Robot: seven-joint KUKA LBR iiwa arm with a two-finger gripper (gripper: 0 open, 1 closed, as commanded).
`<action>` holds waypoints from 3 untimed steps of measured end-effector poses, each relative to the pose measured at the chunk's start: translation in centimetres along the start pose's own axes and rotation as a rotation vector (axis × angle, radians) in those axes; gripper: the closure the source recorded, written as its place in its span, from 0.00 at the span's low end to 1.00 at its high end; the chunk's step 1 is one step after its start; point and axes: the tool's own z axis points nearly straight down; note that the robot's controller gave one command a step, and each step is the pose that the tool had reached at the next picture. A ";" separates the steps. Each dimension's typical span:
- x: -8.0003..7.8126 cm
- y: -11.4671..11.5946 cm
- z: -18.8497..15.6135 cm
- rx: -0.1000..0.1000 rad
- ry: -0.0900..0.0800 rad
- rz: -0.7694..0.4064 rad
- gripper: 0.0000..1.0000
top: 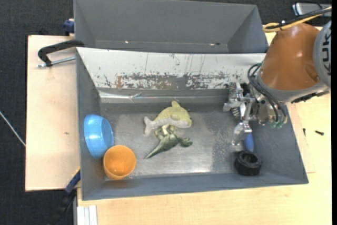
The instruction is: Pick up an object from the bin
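Observation:
My gripper (237,117) hangs over the right side of the bin, open, and I see nothing between its fingers. Just below its lower fingertip lies a small blue piece (248,142), and in front of that a black ring-shaped cap (247,163) sits near the bin's front right corner. In the middle of the bin a pale yellow-white toy shark (169,118) lies on its side, well left of the gripper. A dark green toy dinosaur (168,144) lies right in front of the shark, touching it.
A blue bowl (97,135) leans against the left wall, and an orange cup (119,161) stands beside it at the front left. The arm, with its orange cover, reaches in over the right rim.

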 end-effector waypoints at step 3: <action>-6.4 13.1 6.5 0.000 -0.023 -0.166 1.00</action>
